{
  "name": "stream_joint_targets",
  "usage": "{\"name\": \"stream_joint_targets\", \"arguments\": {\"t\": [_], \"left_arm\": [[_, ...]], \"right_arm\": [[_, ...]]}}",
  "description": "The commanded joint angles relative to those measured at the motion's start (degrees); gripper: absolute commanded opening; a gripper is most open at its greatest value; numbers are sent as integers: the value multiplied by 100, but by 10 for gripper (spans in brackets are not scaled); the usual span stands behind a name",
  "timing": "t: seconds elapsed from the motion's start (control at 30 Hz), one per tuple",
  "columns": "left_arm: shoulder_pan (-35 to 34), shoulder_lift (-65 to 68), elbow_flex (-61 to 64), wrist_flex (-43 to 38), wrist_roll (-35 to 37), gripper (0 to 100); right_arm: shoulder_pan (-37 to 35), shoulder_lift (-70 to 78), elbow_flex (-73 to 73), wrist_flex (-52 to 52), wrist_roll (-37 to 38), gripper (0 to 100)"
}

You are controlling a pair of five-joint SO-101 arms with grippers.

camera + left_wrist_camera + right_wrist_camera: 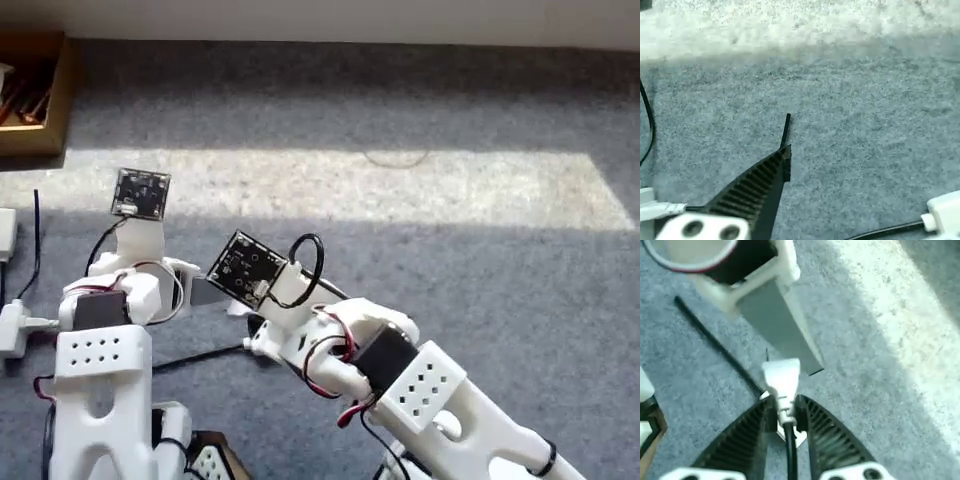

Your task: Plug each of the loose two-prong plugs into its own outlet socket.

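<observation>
One plug is in hand and the other is already seated, as far as I can judge, so one insertion is left to do.

High view: both arms sit on the shaded side of the sunlit strip [400, 185] of carpet, the left arm [100, 350] with the right arm [400, 375] close beside it. An outlet block with a plug [14, 328] seated in it lies on the carpet beside the left arm, also on the shaded side of the strip. A white block [5, 232] sits a little nearer the strip. It may be another outlet, but I can't make out sockets on it.

Left wrist view: my left gripper [785, 152] hangs over shaded carpet with the strip ahead of it. It is apart. A white plug body [945, 215] with a black cord [880, 231] lies on the shaded side too.

Right wrist view: my right gripper [785, 407] is clamped on a white plug [782, 377] at its neck, with its cord [790, 455] running back between the fingers. The plug sits over shaded carpet, near the strip's edge. I judge that it has yet to be carried to a socket, and that the other plug is already in its socket.
</observation>
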Motion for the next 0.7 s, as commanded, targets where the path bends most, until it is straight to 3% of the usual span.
{"name": "stream_joint_targets", "arguments": {"t": [0.0, 0.23, 0.47, 0.67], "left_arm": [[171, -75, 198, -132, -18, 566], [75, -75, 101, -237, 0, 565], [-1420, -75, -163, -774, 9, 564], [-1938, -57, -40, -774, 334, 563]], "right_arm": [[470, -145, -831, 391, -62, 6], [514, -119, -1587, 1446, -35, 6], [514, -75, -1007, 2387, -18, 6], [488, 2026, -2633, 3899, -202, 6]]}}
